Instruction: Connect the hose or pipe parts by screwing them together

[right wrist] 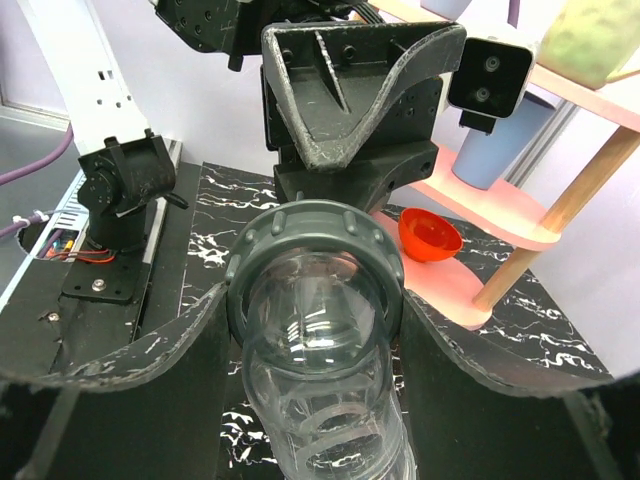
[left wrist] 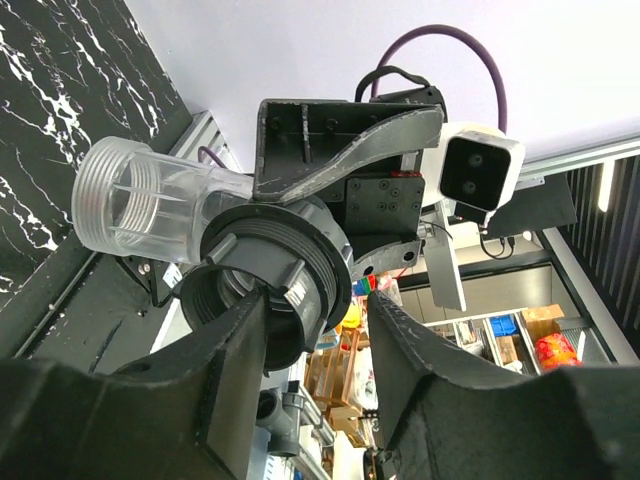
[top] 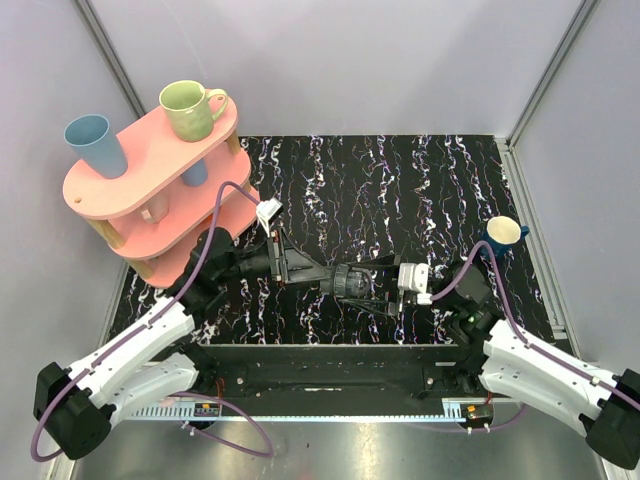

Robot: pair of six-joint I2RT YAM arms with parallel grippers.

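The clear fitting [left wrist: 130, 195] is being held mid-air above the table [top: 400, 180] by the right gripper [right wrist: 315, 330], clamped on it, so the grey collar [left wrist: 285, 270] is being presented opp. It is being straddled by the left gripper [left wrist: 315, 320], jaws part-open, one side not touching, prob. for twisting.

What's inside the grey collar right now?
The clear tube sits inside the grey collar, its bore apparently empty. The collar's own wall covers the joint, so how far it is screwed in cannot be seen.
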